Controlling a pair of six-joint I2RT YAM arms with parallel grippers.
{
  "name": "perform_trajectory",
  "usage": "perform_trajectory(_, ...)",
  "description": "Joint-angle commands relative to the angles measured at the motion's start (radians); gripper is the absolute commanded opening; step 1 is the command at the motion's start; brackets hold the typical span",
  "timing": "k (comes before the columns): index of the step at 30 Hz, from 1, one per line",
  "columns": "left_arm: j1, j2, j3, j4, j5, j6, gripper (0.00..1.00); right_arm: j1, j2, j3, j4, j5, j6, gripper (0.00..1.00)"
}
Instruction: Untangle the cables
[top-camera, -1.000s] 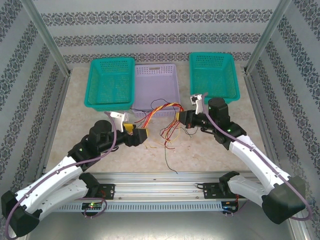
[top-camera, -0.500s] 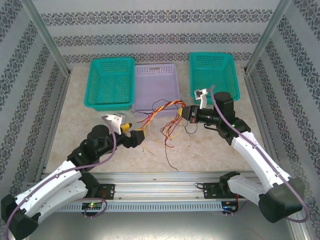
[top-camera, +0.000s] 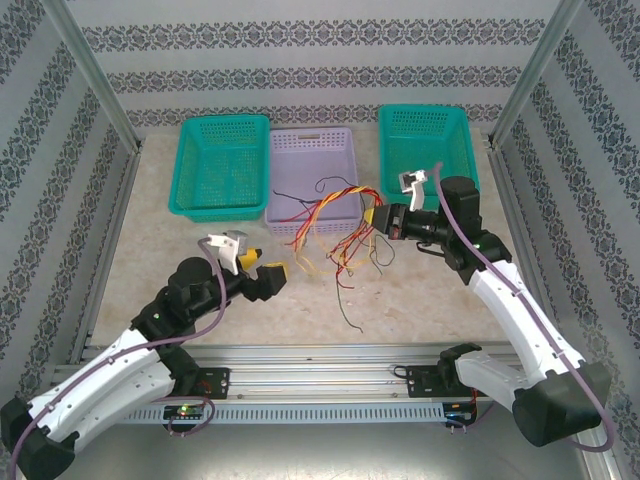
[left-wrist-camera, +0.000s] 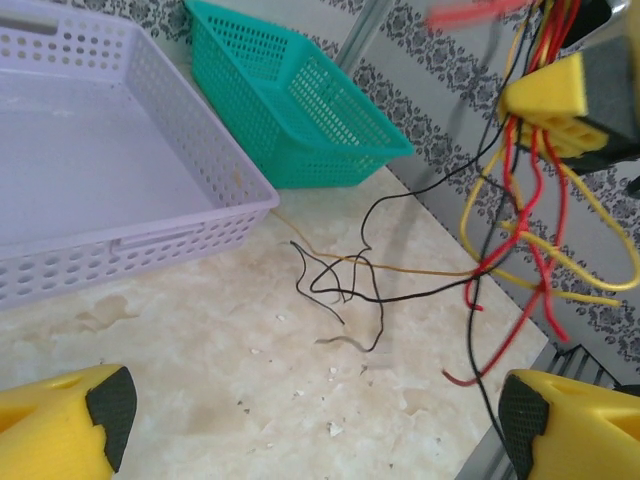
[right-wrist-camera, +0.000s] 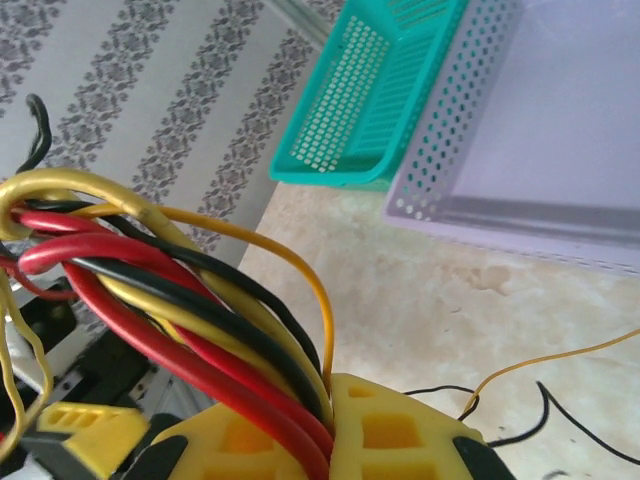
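The cables (top-camera: 338, 222), a bunch of thin red, black, yellow and orange wires, hang from my right gripper (top-camera: 374, 220) in front of the purple basket (top-camera: 312, 160). Their loose ends trail onto the table, with one black strand (top-camera: 346, 312) reaching toward the near edge. In the right wrist view the yellow fingers (right-wrist-camera: 420, 440) are shut on the bundle of cables (right-wrist-camera: 190, 320). My left gripper (top-camera: 267, 272) stands open high over the table, left of the cables and apart from them. Its fingertips (left-wrist-camera: 65, 430) are spread wide with bare table between them, and thin black and orange strands (left-wrist-camera: 345, 285) lie ahead.
Three baskets line the far side: a teal one (top-camera: 222, 165) at left, the purple one in the middle, a teal one (top-camera: 428, 150) at right. Metal frame posts and patterned walls enclose the table. A rail (top-camera: 320, 355) runs along the near edge.
My right gripper has moved away and to the right, carrying the cable bunch higher toward the purple basket. The left gripper has drawn back slightly to the left, away from the cables.
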Motion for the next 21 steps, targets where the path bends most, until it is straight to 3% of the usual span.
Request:
perform_trajectory(1,0.008,0.025,0.000,0.089,0.029,0.025,0.94,0.017,0.020,0.025,0.013,-0.107,0.007,0.00)
perform_trajectory(11,0.008,0.119,0.041,0.171,0.104,0.022,0.95,0.092,0.050,0.020,0.018,-0.131,0.012,0.00)
perform_trajectory(21,0.008,0.144,0.051,0.210,0.104,0.030,0.94,0.137,0.094,0.013,0.015,-0.147,0.003,0.00)
